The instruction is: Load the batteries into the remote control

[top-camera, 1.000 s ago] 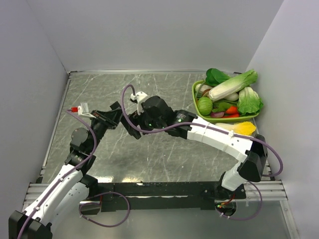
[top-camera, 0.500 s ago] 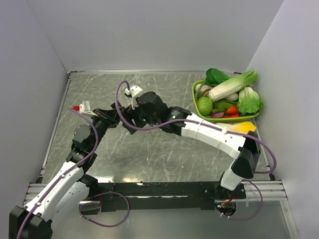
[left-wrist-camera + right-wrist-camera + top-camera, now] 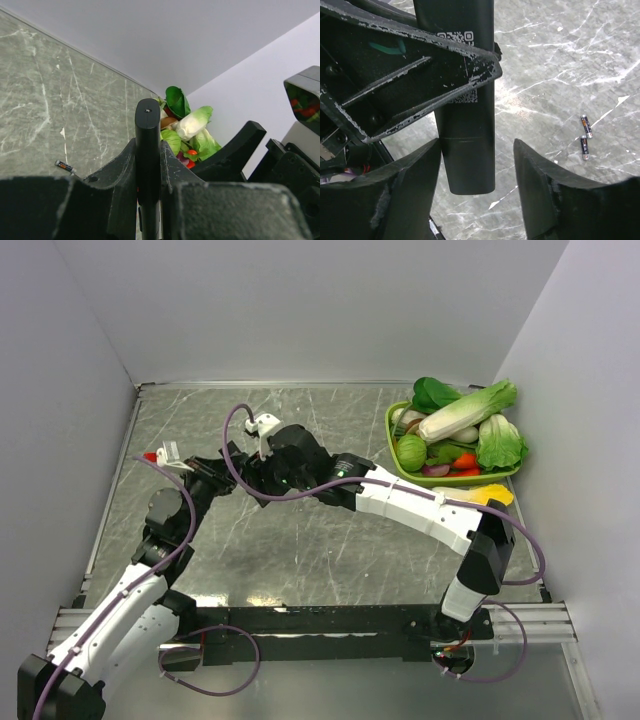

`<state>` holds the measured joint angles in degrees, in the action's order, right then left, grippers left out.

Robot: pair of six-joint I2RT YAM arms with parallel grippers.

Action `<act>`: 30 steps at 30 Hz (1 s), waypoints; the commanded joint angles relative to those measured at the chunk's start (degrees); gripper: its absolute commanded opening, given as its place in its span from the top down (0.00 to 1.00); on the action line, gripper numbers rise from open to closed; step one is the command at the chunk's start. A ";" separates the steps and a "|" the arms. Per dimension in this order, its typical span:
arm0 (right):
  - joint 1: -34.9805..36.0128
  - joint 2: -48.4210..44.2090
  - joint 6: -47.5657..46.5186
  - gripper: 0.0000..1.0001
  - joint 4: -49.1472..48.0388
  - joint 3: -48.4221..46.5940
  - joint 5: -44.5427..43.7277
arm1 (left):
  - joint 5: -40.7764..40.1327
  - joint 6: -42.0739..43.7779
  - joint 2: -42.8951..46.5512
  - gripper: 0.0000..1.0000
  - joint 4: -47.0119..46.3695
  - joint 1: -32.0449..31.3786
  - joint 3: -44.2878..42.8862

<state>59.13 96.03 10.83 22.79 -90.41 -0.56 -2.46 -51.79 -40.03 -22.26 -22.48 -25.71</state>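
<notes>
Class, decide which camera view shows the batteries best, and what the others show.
Right wrist view: both batteries lie in plain sight, unobstructed. The left wrist view catches only one battery, tiny. In the top external view none can be made out.

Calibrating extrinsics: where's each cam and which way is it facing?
Top external: above-behind, looks down on table; left arm, right arm show.
Left wrist: looks along left gripper holding remote control, toward vegetables.
Right wrist: looks down past open right gripper at remote control, batteries.
Shared: both wrists see the remote control.
</notes>
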 commanded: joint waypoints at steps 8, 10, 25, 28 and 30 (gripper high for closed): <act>0.19 0.48 -1.34 0.38 -0.64 -1.35 0.21 | -1.85 -1.65 -0.14 0.99 -0.94 -0.28 -3.55; 0.28 0.65 -1.51 0.38 -0.55 -1.43 0.12 | -1.76 -2.09 -0.14 0.99 -0.85 -0.20 -3.55; 0.90 0.48 -3.01 0.51 0.77 0.23 0.20 | -4.65 -4.10 -0.22 0.99 3.36 -0.28 -5.13; 0.98 -0.14 -3.71 0.56 1.29 1.64 1.51 | -6.76 -4.55 0.04 0.99 4.77 -0.28 -5.66; 1.07 -0.49 -4.32 0.59 2.08 3.04 2.57 | -9.57 -4.72 0.13 0.99 5.12 -0.20 -5.92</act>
<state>59.86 96.03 8.40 22.52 -89.58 0.25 -6.39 -55.24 -40.38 -15.99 -22.81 -28.29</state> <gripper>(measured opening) 0.503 0.201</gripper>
